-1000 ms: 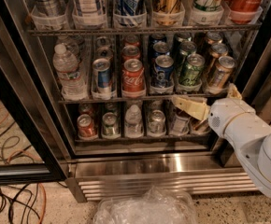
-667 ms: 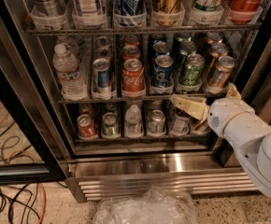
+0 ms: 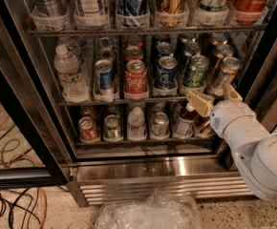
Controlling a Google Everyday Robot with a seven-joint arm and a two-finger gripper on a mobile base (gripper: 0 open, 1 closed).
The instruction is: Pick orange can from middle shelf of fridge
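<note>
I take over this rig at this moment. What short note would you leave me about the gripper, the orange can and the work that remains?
Gripper: open, holding nothing, at the right end of the middle shelf of the fridge, just below the front orange can.
Orange can: upright in the rightmost lane, beside the green can.
Done: approach to the can.
Left: probably lift the fingers around the can, close, draw it out.
</note>
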